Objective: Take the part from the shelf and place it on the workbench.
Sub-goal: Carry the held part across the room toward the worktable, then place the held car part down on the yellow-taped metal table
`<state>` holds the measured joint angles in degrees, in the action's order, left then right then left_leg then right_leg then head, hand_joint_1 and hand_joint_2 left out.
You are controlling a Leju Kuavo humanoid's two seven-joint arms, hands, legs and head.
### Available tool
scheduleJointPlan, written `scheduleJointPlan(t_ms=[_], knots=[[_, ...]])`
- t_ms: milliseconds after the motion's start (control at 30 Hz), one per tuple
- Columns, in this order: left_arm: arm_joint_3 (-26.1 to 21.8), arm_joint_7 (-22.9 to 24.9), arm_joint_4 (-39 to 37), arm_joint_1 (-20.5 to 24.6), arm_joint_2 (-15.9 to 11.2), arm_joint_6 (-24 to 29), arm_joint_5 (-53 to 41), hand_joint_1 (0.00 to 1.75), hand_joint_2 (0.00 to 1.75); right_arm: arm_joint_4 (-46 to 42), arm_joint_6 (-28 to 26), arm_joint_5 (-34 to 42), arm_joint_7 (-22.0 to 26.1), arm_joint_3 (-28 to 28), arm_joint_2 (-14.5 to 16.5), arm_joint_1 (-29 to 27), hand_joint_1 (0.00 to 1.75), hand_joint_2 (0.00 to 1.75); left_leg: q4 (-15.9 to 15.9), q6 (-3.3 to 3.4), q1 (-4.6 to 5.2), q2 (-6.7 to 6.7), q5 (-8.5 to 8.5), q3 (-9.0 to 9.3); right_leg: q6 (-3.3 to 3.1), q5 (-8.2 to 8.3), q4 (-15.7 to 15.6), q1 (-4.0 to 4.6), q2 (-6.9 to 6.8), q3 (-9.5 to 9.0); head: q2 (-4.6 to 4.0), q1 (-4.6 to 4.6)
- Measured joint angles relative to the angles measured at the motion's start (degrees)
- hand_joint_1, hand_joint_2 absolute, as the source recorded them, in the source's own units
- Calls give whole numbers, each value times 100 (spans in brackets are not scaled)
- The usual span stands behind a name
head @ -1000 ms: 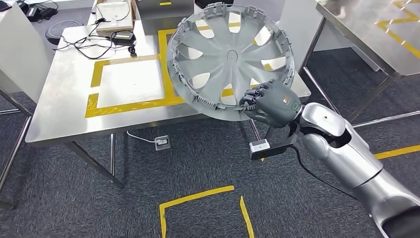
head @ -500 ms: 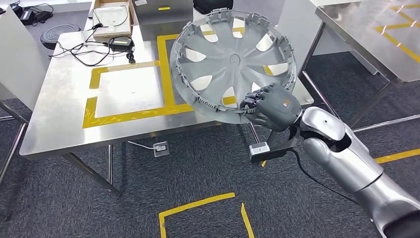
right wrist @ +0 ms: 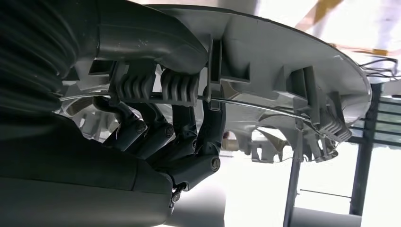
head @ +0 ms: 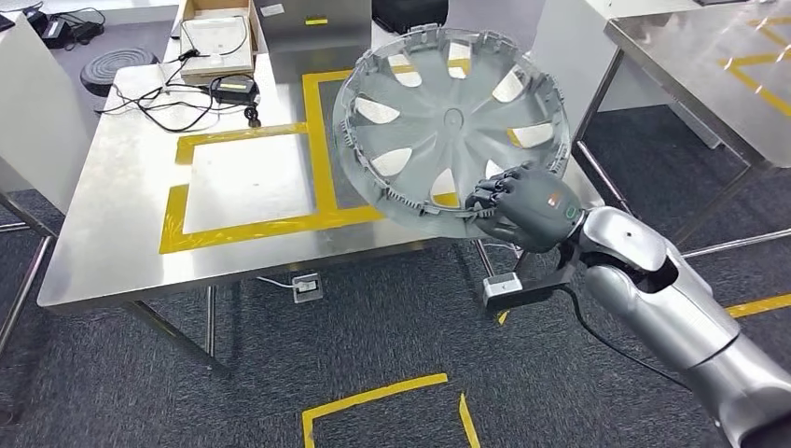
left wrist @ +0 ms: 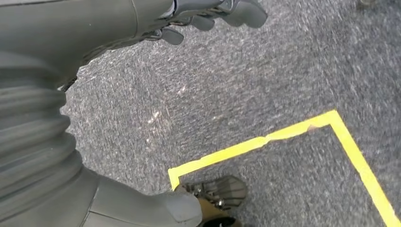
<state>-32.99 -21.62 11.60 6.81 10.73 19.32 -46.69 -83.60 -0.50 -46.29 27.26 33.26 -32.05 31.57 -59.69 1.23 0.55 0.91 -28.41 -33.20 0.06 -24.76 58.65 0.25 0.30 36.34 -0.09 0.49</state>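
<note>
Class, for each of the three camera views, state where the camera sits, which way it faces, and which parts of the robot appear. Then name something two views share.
Head view: high on the body, looking forward and down at the steel workbench; shows the right hand gripping the wheel cover.
Left wrist view: behind the left hand, facing carpet with yellow tape.
Right wrist view: behind the right hand, facing the wheel cover's ribbed underside.
Shared: head and right wrist views both show the held wheel cover.

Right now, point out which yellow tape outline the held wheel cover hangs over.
The right-hand tape rectangle on the workbench; the wheel cover hides most of it, while the left rectangle lies fully exposed.
</note>
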Motion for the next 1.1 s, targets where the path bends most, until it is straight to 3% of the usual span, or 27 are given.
scheduleJointPlan(t_ms=[100,200,233,267,300,367,400,467,567,633,700,733,767,800,867,900,933,967,1067,1100], knots=[[-1,-10,5,-1,-5,-7,-4,0,175,-43,-9,7,1,-44,-39,-56,175,175,-197,-113,-2,-32,-120,-72,-52,-28,-82,-67,4,-120,0,-4],[1,-15,5,12,-8,-13,-10,0,175,-55,-1,10,3,-66,-54,-77,175,175,-1112,-211,-56,-55,-431,-636,-88,-114,-98,-86,-7,-223,0,-9],[1,-14,5,7,-9,-17,-13,0,175,-55,19,10,4,-67,-56,-80,175,175,-1346,-232,-74,-57,-446,-813,-86,-149,-96,-90,-6,-256,0,-9],[1,-12,4,0,-10,-22,-14,0,175,-55,46,10,8,-69,-59,-75,175,175,-1398,-245,-85,-58,-355,-898,-77,-187,-93,-96,-4,-299,0,-9],[1,-10,4,-5,-12,-29,-15,0,175,-55,87,12,14,-72,-62,-62,175,175,-1251,-253,-95,-60,-167,-876,-62,-228,-88,-106,0,-351,0,-10],[1,-9,4,0,-14,-44,-19,0,175,-51,175,24,28,-78,-69,1,175,175,-626,-255,-111,-62,277,-645,-8,-324,-70,-122,8,-453,0,-11],[1,-9,3,10,-13,-55,-21,0,175,-45,219,33,33,-80,-75,56,175,175,-333,-236,-113,-59,378,-519,29,-367,-48,-115,14,-472,0,-15],[1,-9,1,28,-8,-69,-28,0,175,-32,279,57,53,-86,-93,165,175,175,-93,-161,-105,-46,360,-413,93,-412,-31,-95,24,-464,0,-16],[2,-1,2,21,-3,-73,-45,0,175,-10,365,98,129,-96,-115,261,175,175,-55,-35,-110,-26,290,-367,161,-479,12,-99,11,-450,0,-8],[3,2,3,28,6,-73,-59,0,175,51,432,127,173,-90,-116,369,175,175,-36,27,-121,-20,254,-316,198,-669,454,-106,-7,-226,0,3],[3,-1,3,40,14,-72,-67,0,175,189,476,156,182,-74,-103,495,175,175,-35,71,-108,-14,208,-276,214,-928,1269,-105,-11,250,0,7],[3,-2,3,36,16,-72,-67,0,175,268,484,169,174,-67,-93,533,175,175,-36,82,-101,-6,181,-245,214,-974,1582,-105,-10,467,0,7],[3,-2,3,28,17,-73,-67,0,175,332,485,179,165,-63,-87,553,175,175,-36,85,-95,4,149,-202,204,-903,1697,-105,-10,593,0,7],[3,-2,3,20,17,-73,-67,0,175,386,483,189,161,-63,-80,574,175,175,-36,81,-89,17,113,-146,185,-712,1580,-104,-10,604,0,7],[3,6,2,19,21,-66,-67,0,175,484,475,202,173,-56,-62,653,175,175,-34,58,-76,34,32,-26,113,-159,854,-85,-10,370,0,4],[3,21,2,28,24,-44,-67,0,175,539,468,204,179,-43,-49,706,175,175,-36,37,-66,39,-2,13,72,28,499,-62,-11,233,0,-1],[3,39,3,38,27,-6,-70,0,175,599,456,200,177,-22,-33,762,175,175,-36,12,-60,41,-24,25,36,101,232,-41,-14,124,0,-2],[3,55,3,44,28,40,-74,0,175,658,436,189,162,3,-12,810,175,175,-42,2,-47,41,-36,15,42,82,111,-34,-13,70,0,-6],[3,50,3,34,29,116,-83,0,175,940,330,97,87,92,117,997,175,175,-27,2,-33,21,-45,16,107,21,24,-46,9,35,0,-3],[3,38,2,31,30,117,-83,0,175,1101,272,39,58,132,192,1097,175,175,-6,-3,-37,13,-46,34,99,14,25,-43,18,34,0,-1]])
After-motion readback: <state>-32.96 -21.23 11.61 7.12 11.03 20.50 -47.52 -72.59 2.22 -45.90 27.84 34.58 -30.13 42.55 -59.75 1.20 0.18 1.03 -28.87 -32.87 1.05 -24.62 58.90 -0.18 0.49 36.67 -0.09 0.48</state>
